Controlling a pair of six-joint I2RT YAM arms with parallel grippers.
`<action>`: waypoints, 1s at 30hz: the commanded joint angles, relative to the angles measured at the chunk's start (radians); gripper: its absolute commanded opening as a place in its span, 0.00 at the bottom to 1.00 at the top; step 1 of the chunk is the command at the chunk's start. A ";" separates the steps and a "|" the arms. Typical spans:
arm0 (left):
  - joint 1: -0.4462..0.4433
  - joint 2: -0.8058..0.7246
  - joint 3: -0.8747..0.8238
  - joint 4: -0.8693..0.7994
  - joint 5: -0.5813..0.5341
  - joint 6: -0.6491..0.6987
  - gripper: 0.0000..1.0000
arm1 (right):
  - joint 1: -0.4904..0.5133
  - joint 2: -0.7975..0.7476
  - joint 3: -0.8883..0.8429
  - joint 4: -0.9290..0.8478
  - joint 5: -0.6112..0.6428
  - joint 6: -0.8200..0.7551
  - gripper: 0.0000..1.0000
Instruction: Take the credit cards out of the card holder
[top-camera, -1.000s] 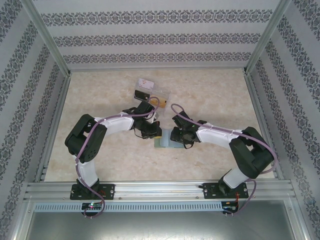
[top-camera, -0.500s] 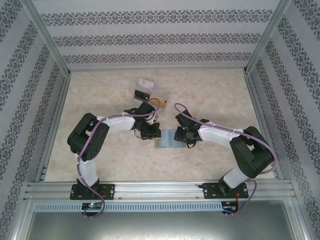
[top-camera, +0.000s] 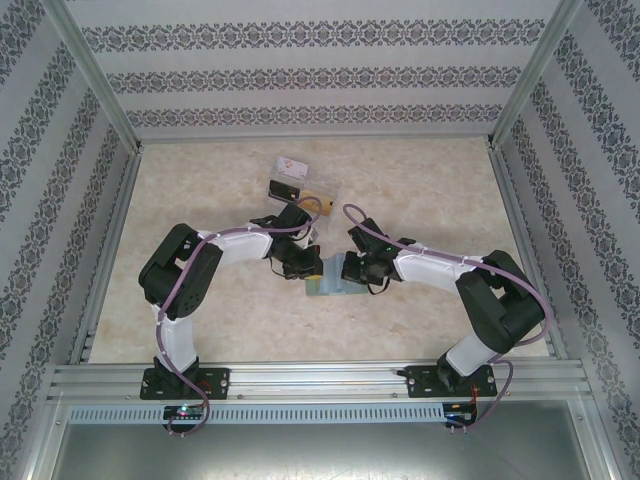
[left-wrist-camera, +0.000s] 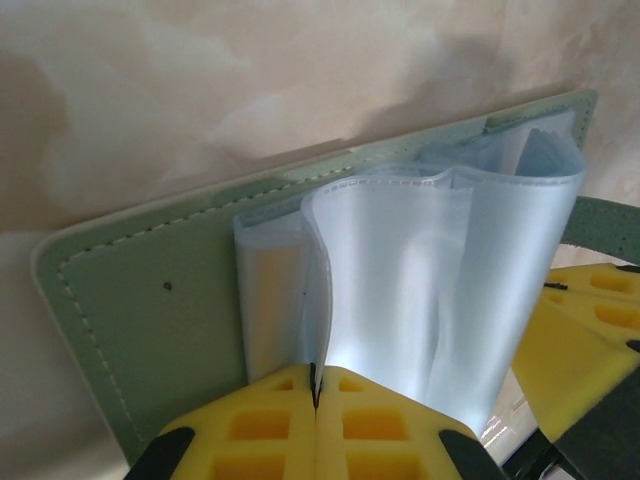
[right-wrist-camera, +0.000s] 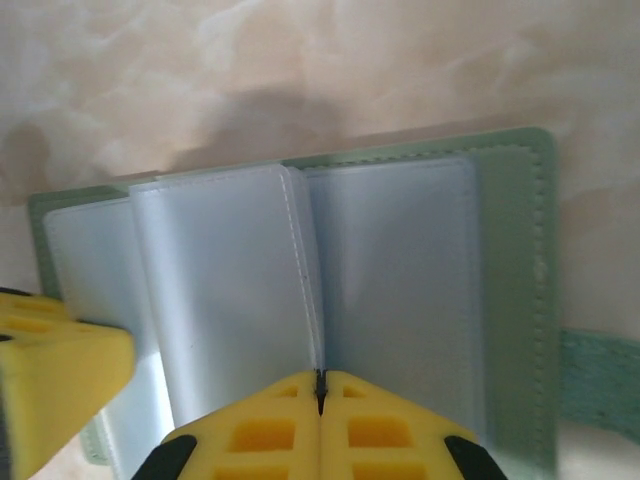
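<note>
The card holder (top-camera: 331, 288), pale green, lies open on the table between my two grippers. Clear plastic sleeves (left-wrist-camera: 420, 260) fan up from its spine. My left gripper (left-wrist-camera: 316, 372) has its yellow pads shut on the edge of one sleeve. My right gripper (right-wrist-camera: 320, 380) is shut on the edge of another sleeve (right-wrist-camera: 225, 290). From above, the left gripper (top-camera: 308, 266) and right gripper (top-camera: 347, 268) face each other over the holder. A dark credit card (top-camera: 284, 189), a gold one (top-camera: 320, 192) and a white one (top-camera: 291, 164) lie at the back.
The three cards rest at a clear plastic box (top-camera: 305, 180) just behind the left arm's wrist. Metal frame rails (top-camera: 110, 250) and patterned walls enclose the beige table (top-camera: 430, 190). The holder's green tab (right-wrist-camera: 600, 385) sticks out to one side.
My right gripper shifted a little to the left over the holder and its jaws closed on a sleeve. The left gripper stayed shut in place.
</note>
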 joint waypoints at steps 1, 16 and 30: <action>0.002 0.014 0.023 -0.042 -0.012 0.026 0.00 | 0.006 -0.003 0.023 0.024 -0.031 -0.023 0.06; 0.151 -0.337 0.048 -0.209 -0.221 0.085 0.80 | -0.094 -0.446 0.057 -0.148 0.297 -0.235 0.71; 0.365 -0.748 -0.268 -0.005 -0.989 0.244 0.99 | -0.349 -0.667 -0.151 0.133 0.708 -0.581 0.98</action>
